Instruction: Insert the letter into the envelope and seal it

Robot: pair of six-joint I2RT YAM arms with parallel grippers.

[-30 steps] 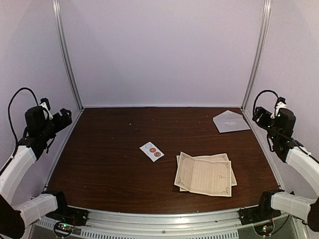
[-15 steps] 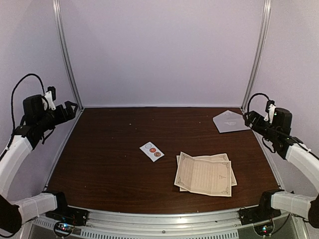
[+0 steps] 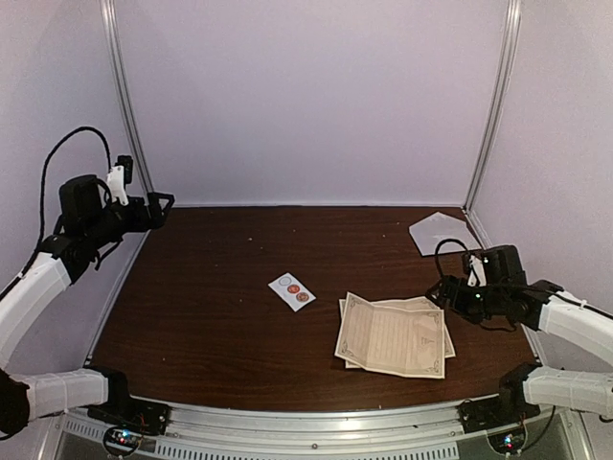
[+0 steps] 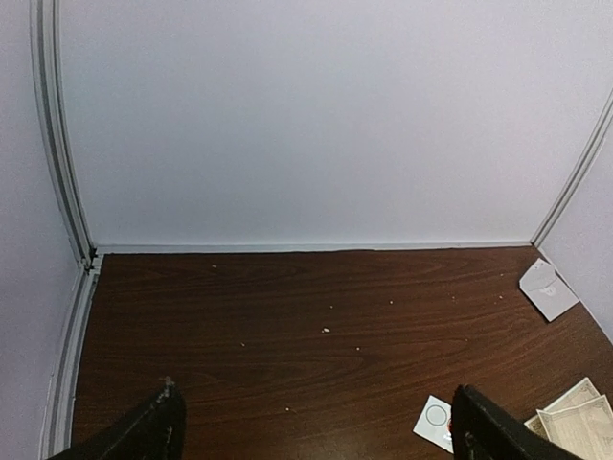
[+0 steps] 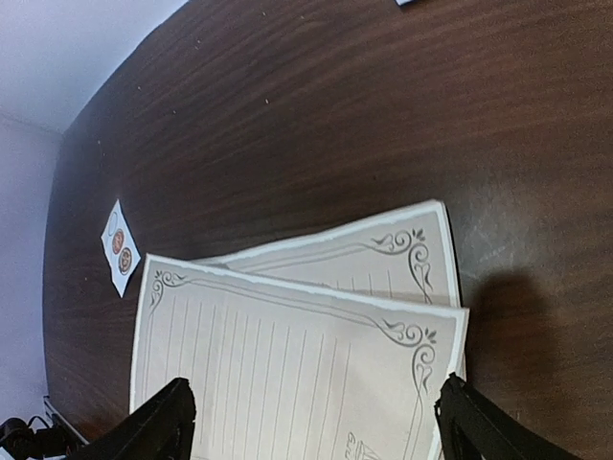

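Left arm: raised over the far-left corner of the surface (image 3: pixel 211 287). The left hand (image 3: pixel 158 203) is spread wide, with nothing between its fingers; it is clear of the surface and touches no object.

Right arm: lowered toward the near right area. The right hand (image 3: pixel 442 290) hovers just above the right edge of the letter (image 3: pixel 393 335). In the right wrist view its fingers are spread to either side of the sheet's width and grip nothing.

Letter: cream paper with ruled lines and an ornate border, lying flat in the near right part of the surface (two layers show, one offset over the other; whether they are separate sheets or one folded sheet cannot be told).

Envelope (image 3: pixel 442 230): pale grey-white, lying flat in the far-right corner of the surface, close to the right frame post and well apart from the letter. Neither hand touches it.

Sticker strip (image 3: pixel 292 290): a small white strip carrying round stickers, lying near the centre of the surface, left of the letter and apart from it.
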